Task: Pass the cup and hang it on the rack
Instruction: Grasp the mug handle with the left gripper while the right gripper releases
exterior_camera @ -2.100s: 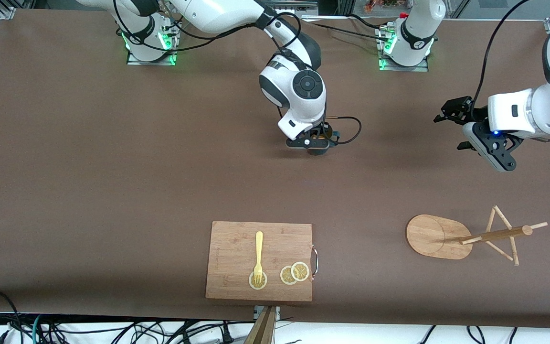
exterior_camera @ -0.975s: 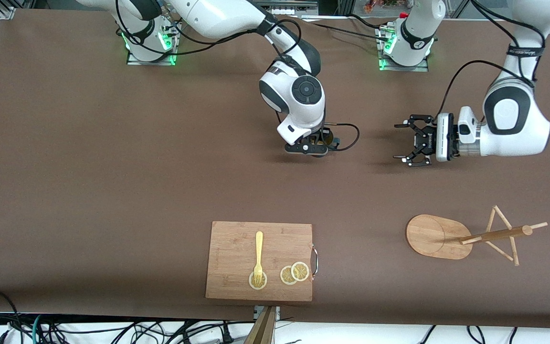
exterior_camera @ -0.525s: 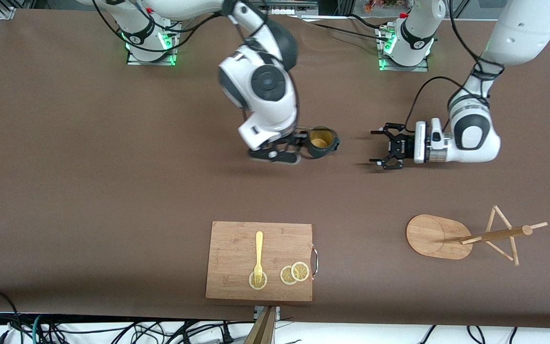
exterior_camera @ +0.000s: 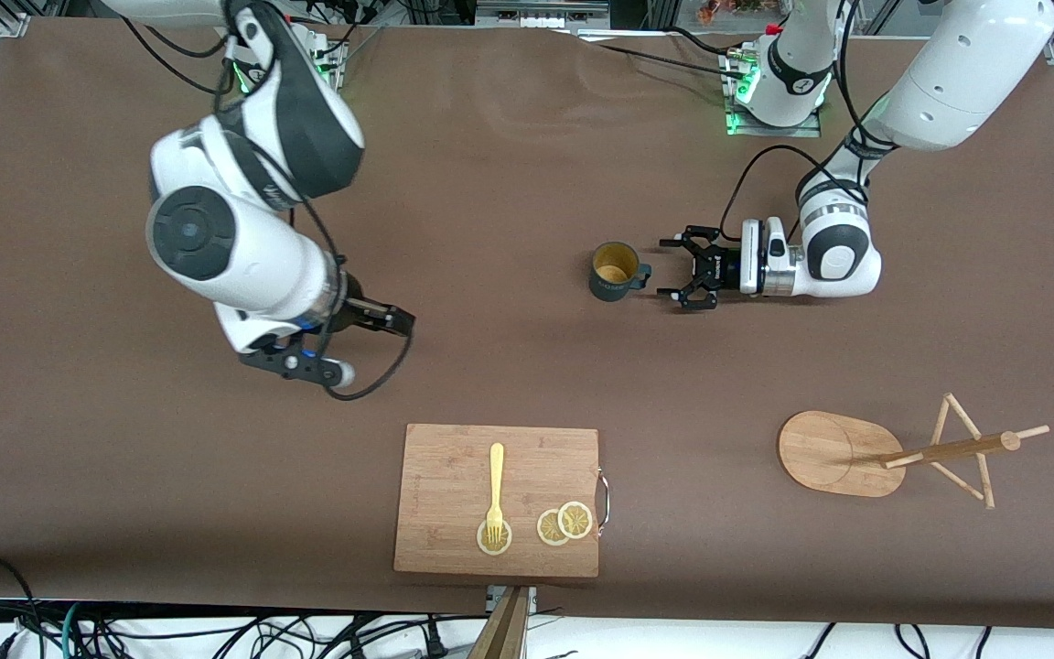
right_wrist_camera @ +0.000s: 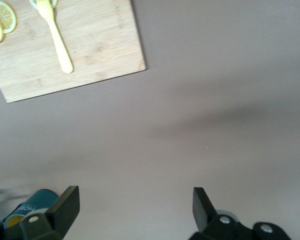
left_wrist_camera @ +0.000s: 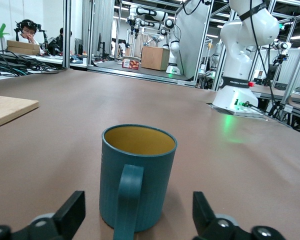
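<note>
The teal-blue cup (exterior_camera: 614, 270) stands upright on the table's middle, its tan inside showing, its handle (exterior_camera: 641, 272) toward my left gripper. My left gripper (exterior_camera: 679, 271) is open, held low and level, just short of the handle. In the left wrist view the cup (left_wrist_camera: 150, 170) sits ahead between the open fingers (left_wrist_camera: 70, 215), untouched by my left gripper (left_wrist_camera: 136, 219). My right gripper (exterior_camera: 370, 346) is open and empty over bare table toward the right arm's end. It is open in its wrist view (right_wrist_camera: 135, 207), with the cup (right_wrist_camera: 32, 207) at the edge. The bamboo rack (exterior_camera: 833, 453) stands nearer the front camera.
A rectangular wooden cutting board (exterior_camera: 454, 476) with a yellow fork (exterior_camera: 495, 490) and lemon slices (exterior_camera: 564, 523) lies near the table's front edge; it also shows in the right wrist view (right_wrist_camera: 90, 50). The rack's post and pegs (exterior_camera: 952, 448) point toward the left arm's end.
The right gripper let go of the cup on the table and swung away toward the right arm's end. The left gripper came in, open, up to the cup's handle.
</note>
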`<act>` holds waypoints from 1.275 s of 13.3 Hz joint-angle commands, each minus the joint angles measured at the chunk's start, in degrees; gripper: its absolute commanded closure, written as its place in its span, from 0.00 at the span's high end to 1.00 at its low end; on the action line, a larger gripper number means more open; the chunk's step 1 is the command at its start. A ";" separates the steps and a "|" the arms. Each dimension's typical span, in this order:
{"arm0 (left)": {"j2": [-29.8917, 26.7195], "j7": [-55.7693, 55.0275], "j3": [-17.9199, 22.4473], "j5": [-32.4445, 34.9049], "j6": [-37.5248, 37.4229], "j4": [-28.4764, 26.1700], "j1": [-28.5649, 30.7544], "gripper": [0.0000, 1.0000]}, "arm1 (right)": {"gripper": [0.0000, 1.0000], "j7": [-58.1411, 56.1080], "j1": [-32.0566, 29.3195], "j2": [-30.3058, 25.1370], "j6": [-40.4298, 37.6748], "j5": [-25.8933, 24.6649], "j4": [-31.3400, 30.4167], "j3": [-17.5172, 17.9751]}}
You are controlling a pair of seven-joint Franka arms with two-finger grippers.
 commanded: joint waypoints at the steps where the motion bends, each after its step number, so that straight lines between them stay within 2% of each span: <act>1: 1.34 6.95 0.07 -5.52 0.91 -0.74 -2.51 0.89 | 1.00 -4.37 -2.29 -5.56 -2.07 0.93 -5.45 -0.76; 2: 1.51 6.95 0.07 -6.41 0.99 -0.74 -3.30 0.82 | 1.00 -6.91 -2.65 -6.79 -3.56 0.93 -6.06 -2.50; 4: 3.26 6.86 0.07 -6.42 0.73 -0.31 -3.22 0.18 | 1.00 -13.41 -2.65 -10.29 -6.46 0.93 -8.16 -6.63; 5: 3.36 6.86 0.07 -6.42 0.73 -0.30 -3.13 0.06 | 1.00 -16.31 -2.57 -12.84 -6.91 0.93 -10.27 -8.57; 6: 3.36 6.86 0.07 -6.42 0.64 -0.13 -3.13 0.00 | 1.00 -18.43 -2.57 -15.65 -7.00 0.75 -12.72 -9.98; 9: 3.10 6.07 0.07 -6.42 -0.15 -0.13 -2.08 0.00 | 1.00 -21.96 -2.57 -25.05 -6.91 -0.56 -21.25 -12.62; 12: 1.70 -1.10 0.07 -5.98 -4.96 -0.13 0.20 0.00 | 1.00 -22.23 -2.57 -32.62 -7.18 -4.16 -26.79 -12.63; 14: -2.51 -8.48 0.16 -3.80 -7.08 -0.39 3.44 0.00 | 1.00 -23.71 -2.57 -35.18 -7.18 -6.09 -29.09 -12.63; 17: -12.69 -23.14 0.25 7.51 -8.40 -0.22 10.29 0.00 | 1.00 -27.66 -2.65 -35.01 -7.09 -7.59 -28.13 -13.77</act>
